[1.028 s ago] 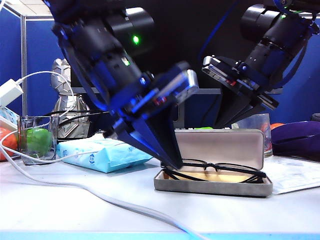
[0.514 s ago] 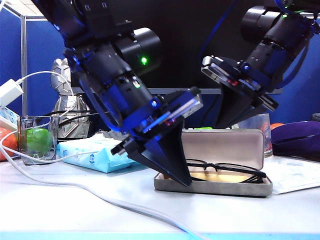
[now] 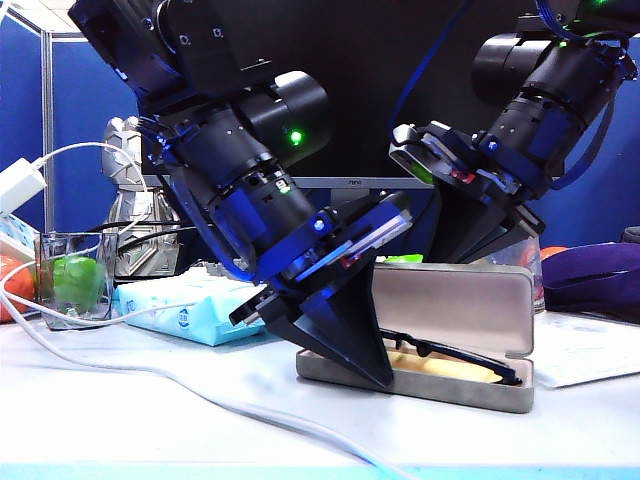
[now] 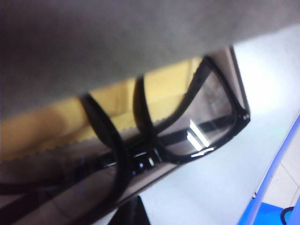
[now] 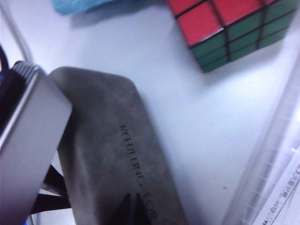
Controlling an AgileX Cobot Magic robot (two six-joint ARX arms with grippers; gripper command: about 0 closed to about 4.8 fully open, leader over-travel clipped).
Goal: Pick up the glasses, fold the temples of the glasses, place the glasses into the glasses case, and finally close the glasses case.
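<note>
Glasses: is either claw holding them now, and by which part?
Neither. The glasses lie in the open glasses case; the shut left claw is at its front edge, the right claw behind its lid.

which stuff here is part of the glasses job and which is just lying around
Job: glasses, glasses case, left gripper at the case's left end, right gripper behind the lid.
Lying about: tissue pack, drinking glass, puzzle cube, white cable.
</note>
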